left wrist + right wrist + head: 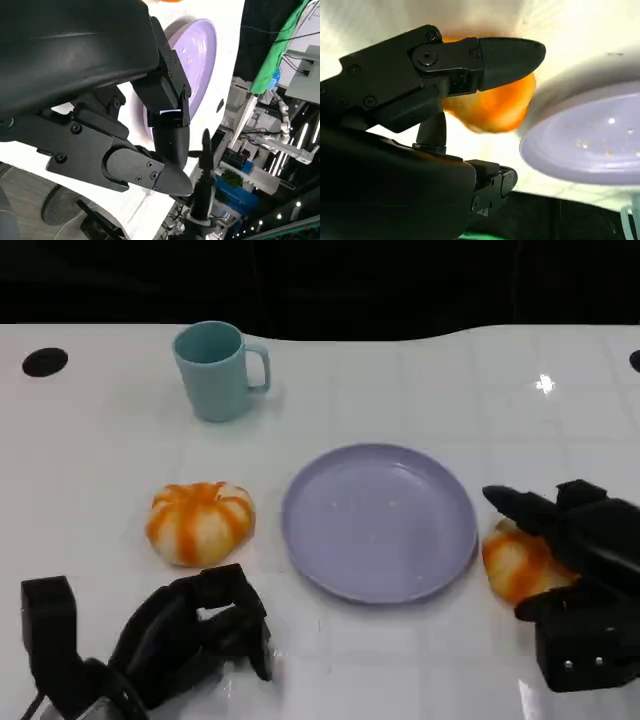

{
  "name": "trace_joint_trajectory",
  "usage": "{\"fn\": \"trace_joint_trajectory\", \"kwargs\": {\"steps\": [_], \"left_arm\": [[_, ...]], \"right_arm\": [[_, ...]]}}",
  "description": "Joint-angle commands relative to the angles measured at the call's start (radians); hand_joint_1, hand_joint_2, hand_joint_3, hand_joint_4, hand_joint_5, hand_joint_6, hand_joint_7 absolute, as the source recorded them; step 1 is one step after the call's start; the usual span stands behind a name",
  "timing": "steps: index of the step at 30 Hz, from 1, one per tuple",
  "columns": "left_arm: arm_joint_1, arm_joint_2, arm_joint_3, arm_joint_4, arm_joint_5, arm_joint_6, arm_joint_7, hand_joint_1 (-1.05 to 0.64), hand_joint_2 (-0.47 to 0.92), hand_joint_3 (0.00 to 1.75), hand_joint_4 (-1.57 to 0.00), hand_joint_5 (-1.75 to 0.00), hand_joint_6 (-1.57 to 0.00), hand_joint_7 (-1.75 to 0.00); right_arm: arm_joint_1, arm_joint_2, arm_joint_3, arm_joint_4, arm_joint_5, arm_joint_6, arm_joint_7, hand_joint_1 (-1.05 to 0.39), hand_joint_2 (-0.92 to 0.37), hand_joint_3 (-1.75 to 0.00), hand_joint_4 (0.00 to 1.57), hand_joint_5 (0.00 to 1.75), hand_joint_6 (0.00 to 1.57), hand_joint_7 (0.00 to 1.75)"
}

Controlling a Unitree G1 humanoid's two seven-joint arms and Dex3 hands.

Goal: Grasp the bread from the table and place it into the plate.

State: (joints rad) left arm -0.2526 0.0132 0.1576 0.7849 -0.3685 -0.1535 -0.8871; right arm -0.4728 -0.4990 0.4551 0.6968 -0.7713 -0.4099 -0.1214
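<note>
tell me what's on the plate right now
The purple plate carries only a few faint specks. Both orange-striped breads sit on the table beside it, the right one partly covered by the right hand.

- The plate (379, 522) lies at the table's (100, 480) middle.
- One bread (201, 522) lies left of it, apart.
- Another bread (517, 564) lies just right of it, under the right hand (575, 565).
- A mug (215, 370) stands behind, to the left.

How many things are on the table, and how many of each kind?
Bread: 2, one left of the plate and one right of it under the right hand
Plate: 1
Cup: 1
Total: 4
</note>
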Motion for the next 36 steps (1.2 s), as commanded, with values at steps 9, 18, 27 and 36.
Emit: {"fn": "trace_joint_trajectory", "kwargs": {"steps": [9,18,27,36], "left_arm": [[0.023,0.014,0.002,-0.008,0.001,0.011,0.005,-0.71,0.88,0.0,-0.95,-1.44,-0.95,-1.04],[0.027,0.012,0.002,-0.019,0.0,0.02,0.012,-0.7,0.87,0.0,-0.97,-1.44,-0.96,-1.03],[0.03,0.011,0.0,-0.029,0.004,0.029,0.02,-0.71,0.87,0.0,-0.98,-1.41,-0.97,-1.0],[0.032,0.012,0.0,-0.039,0.0,0.04,0.023,-0.71,0.87,0.0,-0.96,-1.41,-0.96,-1.0]], "right_arm": [[-0.125,0.067,0.061,0.264,-0.037,0.004,-0.106,-1.05,-0.92,-0.33,0.0,1.75,0.0,0.0],[-0.18,0.096,0.093,0.406,-0.034,-0.017,-0.218,-1.05,-0.86,-0.58,0.11,1.75,0.0,1.62],[-0.18,0.103,0.065,0.467,-0.004,-0.152,-0.463,-1.05,-0.75,-1.54,1.56,1.75,1.08,1.75],[-0.192,0.096,0.072,0.492,-0.011,-0.211,-0.56,-1.05,-0.92,-1.59,1.57,1.75,1.57,1.75]]}}
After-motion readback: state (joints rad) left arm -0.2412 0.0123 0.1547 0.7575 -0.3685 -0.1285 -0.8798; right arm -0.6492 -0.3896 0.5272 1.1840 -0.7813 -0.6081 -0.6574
